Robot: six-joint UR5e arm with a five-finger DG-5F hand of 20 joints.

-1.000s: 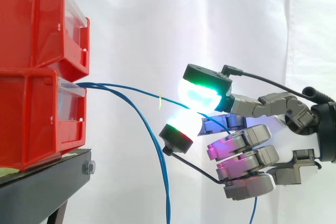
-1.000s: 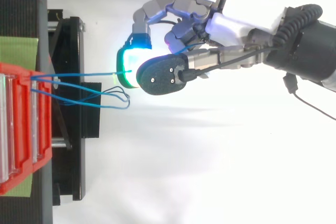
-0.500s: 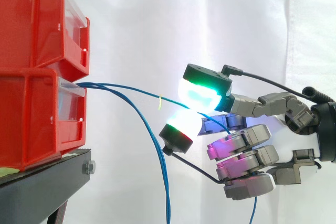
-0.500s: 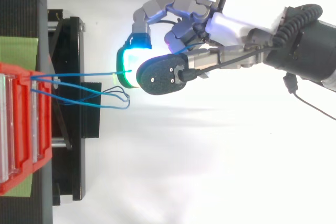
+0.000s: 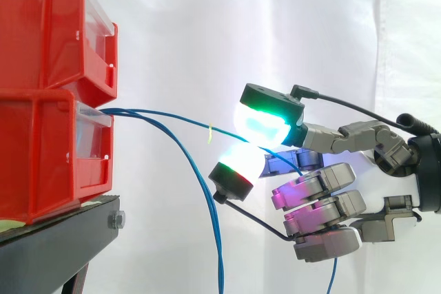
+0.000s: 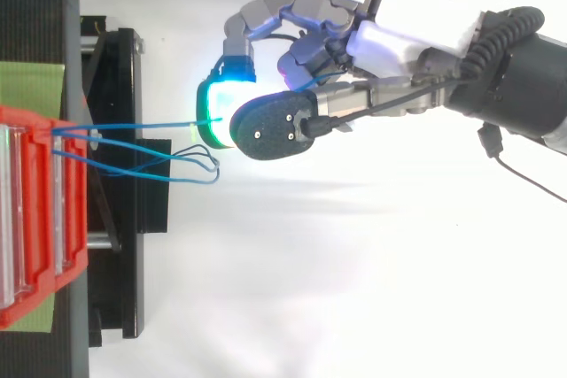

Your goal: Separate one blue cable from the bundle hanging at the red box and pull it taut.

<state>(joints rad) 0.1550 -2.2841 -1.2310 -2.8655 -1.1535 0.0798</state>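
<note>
Fingers (image 5: 265,120) pinch one blue cable (image 5: 165,117), which runs left and slightly up to the lower box (image 5: 48,156); I judge a rightward pull tightens it, other strands (image 5: 209,197) sagging below.

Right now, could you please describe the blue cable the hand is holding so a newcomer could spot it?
Start at the lower red bin, where the blue cables emerge. One cable runs nearly level to the right into the glowing pads of the hand. Unlike its neighbours, which droop downward, it carries a small yellow tag.
</note>
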